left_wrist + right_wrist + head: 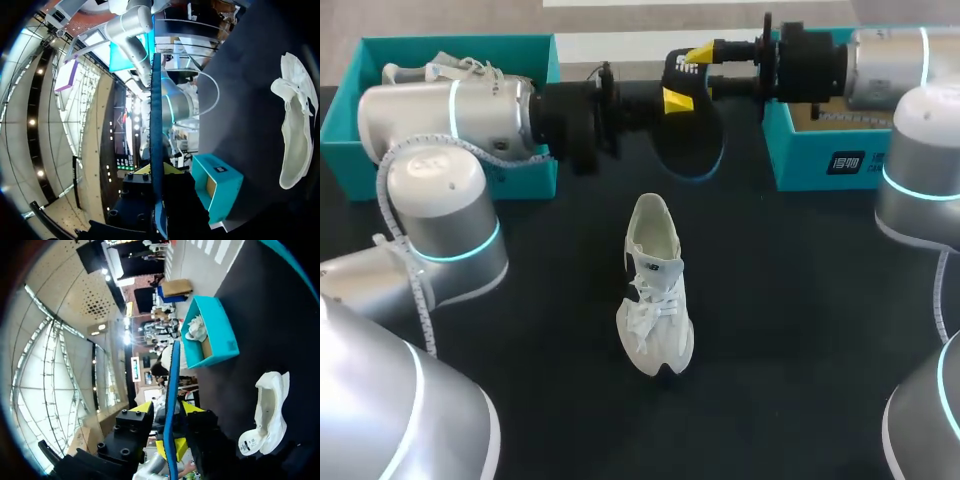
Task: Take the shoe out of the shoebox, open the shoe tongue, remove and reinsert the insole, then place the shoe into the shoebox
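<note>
**Insole in the air, shoe on the table**

Left gripper (672, 100) is clamped across the faces of the insole (688, 145), which it holds flat above the table. The insole looks thin, light and floppy, so pinch the flat faces near the heel. Shoe (655, 290) sits upright below, well apart from both jaws. Right gripper (698, 55) is at the insole's end; it is partly open; whether its opening is changing can't be told.

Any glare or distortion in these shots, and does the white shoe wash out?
Head view: even light, no glare; the shoe stands clear against the black table. Left wrist view: the fisheye bends the shoe into a curve near the rim, but its detail holds. Right wrist view: the insole, edge-on, is backlit.
</note>
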Robot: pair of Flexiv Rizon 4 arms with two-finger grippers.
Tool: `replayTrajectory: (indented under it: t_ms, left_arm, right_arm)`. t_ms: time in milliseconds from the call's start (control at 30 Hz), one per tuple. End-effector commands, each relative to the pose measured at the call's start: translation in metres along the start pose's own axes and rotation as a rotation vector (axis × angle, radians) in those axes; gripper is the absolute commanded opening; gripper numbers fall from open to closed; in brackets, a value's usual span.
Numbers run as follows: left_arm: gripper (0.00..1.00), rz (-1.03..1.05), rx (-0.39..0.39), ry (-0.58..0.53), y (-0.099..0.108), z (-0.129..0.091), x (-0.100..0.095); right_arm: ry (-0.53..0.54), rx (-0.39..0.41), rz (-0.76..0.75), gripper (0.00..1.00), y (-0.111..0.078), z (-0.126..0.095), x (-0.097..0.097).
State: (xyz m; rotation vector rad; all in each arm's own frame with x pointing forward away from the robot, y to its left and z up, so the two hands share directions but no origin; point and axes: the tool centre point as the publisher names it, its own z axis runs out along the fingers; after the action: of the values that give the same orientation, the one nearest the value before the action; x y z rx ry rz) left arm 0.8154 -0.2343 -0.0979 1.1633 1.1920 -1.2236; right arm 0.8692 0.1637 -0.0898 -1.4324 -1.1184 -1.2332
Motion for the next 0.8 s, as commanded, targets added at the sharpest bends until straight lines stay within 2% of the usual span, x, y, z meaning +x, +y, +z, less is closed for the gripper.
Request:
replayTrajectory:
  t_ms: [33, 367, 433, 800]
  left_arm:
    - [0.00, -0.005, 0.008, 0.030, 0.002, -0.016, -0.006]
    - [0.00, -0.018, -0.007, 0.051, 0.004, -0.029, -0.010]
    - [0.00, -0.025, -0.004, 0.053, 0.005, -0.030, -0.010]
    - [0.00, -0.030, -0.006, 0.059, 0.004, -0.031, -0.010]
  right_arm:
    - [0.041, 0.016, -0.118, 1.00, -0.014, -0.021, 0.001]
    - [0.110, 0.126, -0.268, 1.00, -0.049, -0.059, 0.002]
    - [0.063, 0.143, -0.277, 1.00, -0.050, -0.066, 0.004]
    - [0.063, 0.143, -0.277, 1.00, -0.050, -0.066, 0.004]
